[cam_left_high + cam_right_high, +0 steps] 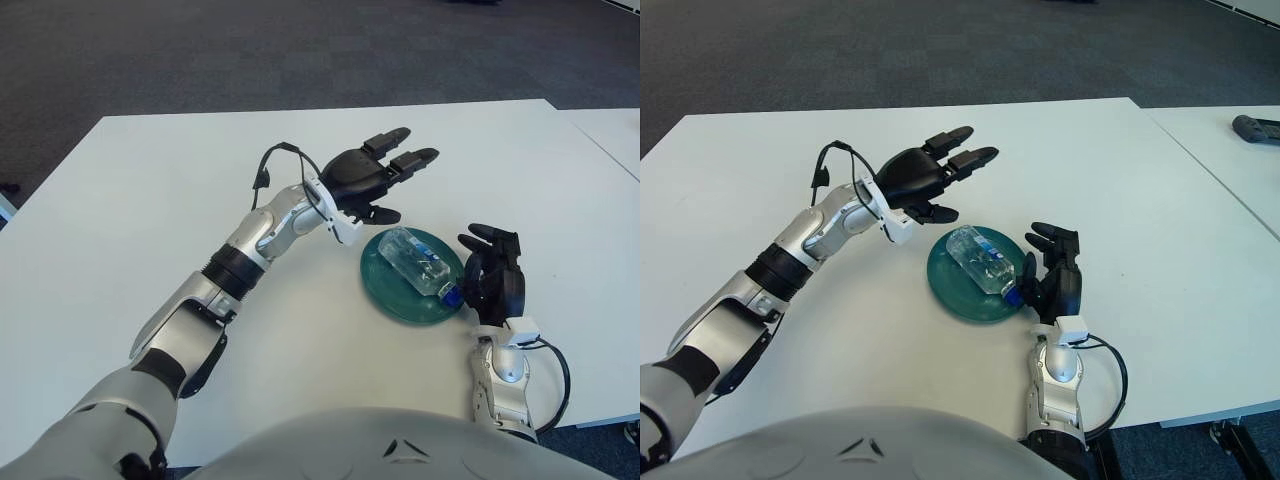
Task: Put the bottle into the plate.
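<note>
- Left eye view: the bottle (419, 262) lay on its side in the green plate (386, 291), so I judged the task basically done; nothing left but to get my arms clear.
- My left hand (368, 175) hung above the tabletop (180, 190), up and to the left of the plate, fingers spread wide, holding nothing, not touching the bottle.
- My right hand (492, 277) showed just beside the plate's right rim, fingers loosely spread, empty; couldn't tell if it touched the rim.
- Bottle looked clear plastic w/ a blue cap, cap end pointing toward my right hand, near the plate's edge.
- Right eye view: same layout. Bottle (983, 260) sat diagonally across the plate (945, 285), cap at the near-right rim, body fully inside.
- Left hand (928, 174) was off the plate, palm down; right hand (1053, 275) stood next to the cap end.
- Judged the bottle could roll, being round and on its side, but the rim looked enough to keep it in.
</note>
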Robot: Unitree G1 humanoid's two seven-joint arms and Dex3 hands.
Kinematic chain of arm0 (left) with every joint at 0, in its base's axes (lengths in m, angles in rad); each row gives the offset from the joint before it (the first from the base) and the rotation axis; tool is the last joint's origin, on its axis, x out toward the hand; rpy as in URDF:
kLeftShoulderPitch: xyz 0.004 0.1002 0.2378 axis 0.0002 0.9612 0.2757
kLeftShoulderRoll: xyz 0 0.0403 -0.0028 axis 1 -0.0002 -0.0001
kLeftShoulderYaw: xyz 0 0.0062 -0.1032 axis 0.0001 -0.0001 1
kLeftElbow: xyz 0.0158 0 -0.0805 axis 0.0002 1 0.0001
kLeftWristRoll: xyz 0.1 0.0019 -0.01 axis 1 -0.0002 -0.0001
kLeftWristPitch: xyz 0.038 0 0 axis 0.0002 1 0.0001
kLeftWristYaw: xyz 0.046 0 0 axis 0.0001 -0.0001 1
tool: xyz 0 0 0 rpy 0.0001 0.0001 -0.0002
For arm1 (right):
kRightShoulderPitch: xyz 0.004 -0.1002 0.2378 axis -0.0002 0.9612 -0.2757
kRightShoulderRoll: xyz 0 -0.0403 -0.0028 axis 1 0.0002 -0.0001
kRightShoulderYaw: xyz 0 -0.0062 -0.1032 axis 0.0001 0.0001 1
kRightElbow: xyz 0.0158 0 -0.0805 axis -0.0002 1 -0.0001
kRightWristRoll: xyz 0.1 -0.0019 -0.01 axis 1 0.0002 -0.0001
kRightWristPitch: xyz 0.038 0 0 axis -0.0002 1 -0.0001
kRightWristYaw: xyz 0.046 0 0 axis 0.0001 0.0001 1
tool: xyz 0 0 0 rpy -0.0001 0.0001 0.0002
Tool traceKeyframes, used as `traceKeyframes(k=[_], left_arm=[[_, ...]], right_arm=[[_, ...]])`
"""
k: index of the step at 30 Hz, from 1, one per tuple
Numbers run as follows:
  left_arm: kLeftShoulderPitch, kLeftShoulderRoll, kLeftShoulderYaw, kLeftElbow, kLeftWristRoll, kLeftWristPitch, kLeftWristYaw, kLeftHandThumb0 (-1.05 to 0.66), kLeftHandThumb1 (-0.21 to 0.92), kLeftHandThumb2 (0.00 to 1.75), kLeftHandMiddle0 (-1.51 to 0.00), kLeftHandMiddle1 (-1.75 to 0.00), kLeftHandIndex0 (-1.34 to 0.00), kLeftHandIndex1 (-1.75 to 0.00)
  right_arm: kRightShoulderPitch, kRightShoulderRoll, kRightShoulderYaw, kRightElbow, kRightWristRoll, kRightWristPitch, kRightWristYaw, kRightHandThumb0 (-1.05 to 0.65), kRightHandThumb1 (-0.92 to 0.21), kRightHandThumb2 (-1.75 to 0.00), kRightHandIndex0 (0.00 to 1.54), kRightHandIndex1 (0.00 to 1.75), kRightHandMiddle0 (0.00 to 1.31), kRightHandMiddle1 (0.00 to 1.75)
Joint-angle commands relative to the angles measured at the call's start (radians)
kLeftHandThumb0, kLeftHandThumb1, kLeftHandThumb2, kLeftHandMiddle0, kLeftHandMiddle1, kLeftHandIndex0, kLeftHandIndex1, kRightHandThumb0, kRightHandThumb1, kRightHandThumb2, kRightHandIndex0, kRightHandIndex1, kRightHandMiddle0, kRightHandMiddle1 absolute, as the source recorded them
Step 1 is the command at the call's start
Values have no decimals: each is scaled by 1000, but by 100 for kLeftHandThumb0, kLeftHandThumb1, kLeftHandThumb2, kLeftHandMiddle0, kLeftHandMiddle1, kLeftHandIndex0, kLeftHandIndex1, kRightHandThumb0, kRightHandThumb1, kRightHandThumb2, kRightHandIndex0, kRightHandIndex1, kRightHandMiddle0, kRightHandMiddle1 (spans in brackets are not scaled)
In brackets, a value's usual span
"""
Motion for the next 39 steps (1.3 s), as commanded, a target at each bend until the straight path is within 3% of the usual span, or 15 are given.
traceKeyframes(k=[1,4,6,9,15,23,31,35,39], left_arm=[[124,-54,150,30,-136,43,172,-92,92,109,-52,-16,-14,-101],[167,-104,179,95,-208,5,230,-89,92,107,-60,-25,-20,-106],[200,-148,200,152,-271,-31,261,-85,92,103,-58,-56,-27,-112],[217,-207,230,217,-351,-61,282,-79,92,96,-58,-80,-35,-119],[244,-250,262,260,-429,-76,279,-69,92,81,-60,-96,-42,-124],[337,-255,297,176,-506,-60,232,-65,92,69,-60,-100,-41,-123],[460,-264,310,53,-584,19,167,-68,92,68,-62,-91,-41,-121],[530,-275,321,67,-661,48,118,-67,92,69,-60,-89,-38,-120],[571,-308,345,82,-736,127,94,-64,92,74,-58,-86,-35,-117]], right_arm=[[44,105,1,368,76,6,-6,-62,-92,-71,52,119,20,136],[38,100,-3,370,81,8,1,-62,-91,-71,52,118,19,135],[37,96,-4,369,80,9,5,-62,-91,-71,52,118,19,135],[36,89,-11,373,96,3,25,-63,-92,-71,52,118,19,133],[32,89,-26,374,121,-19,57,-63,-91,-70,54,116,22,129],[26,86,-44,349,138,-28,90,-63,-90,-70,55,115,23,125],[10,67,-66,334,154,-4,125,-65,-92,-67,54,117,25,126],[-2,60,-74,332,164,3,137,-64,-92,-66,54,117,26,127],[-9,65,-71,328,155,0,139,-63,-92,-67,54,117,24,126]])
